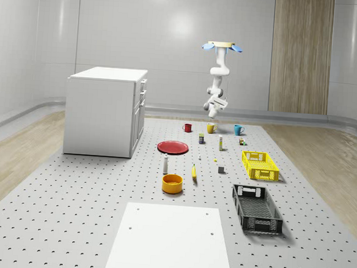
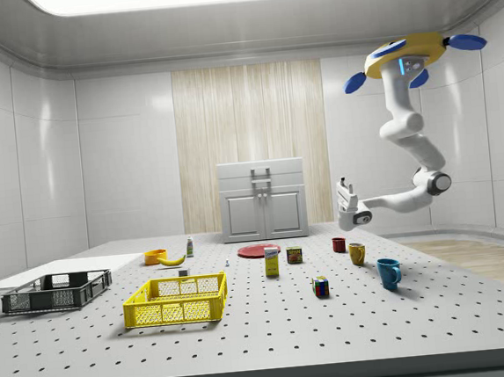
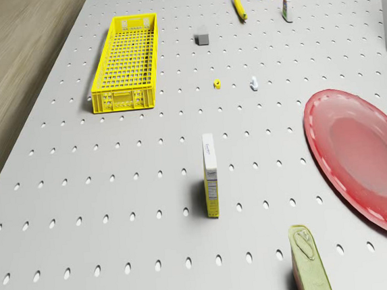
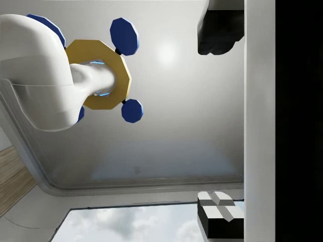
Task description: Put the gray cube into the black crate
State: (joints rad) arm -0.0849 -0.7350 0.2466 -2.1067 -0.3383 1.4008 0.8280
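Gray cube (image 1: pixel 221 169) far below hand (image 1: pixel 213 110)

Small gray cube (image 1: pixel 221 170) on the table, near empty black crate (image 1: pixel 256 208).

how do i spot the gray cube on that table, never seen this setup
Find the yellow crate on the whole-scene view's right, with the black crate nearer the camera. The gray cube sits on the table just left of the yellow crate, between it and the banana. It is the only plain gray block there, small and dull among coloured things.
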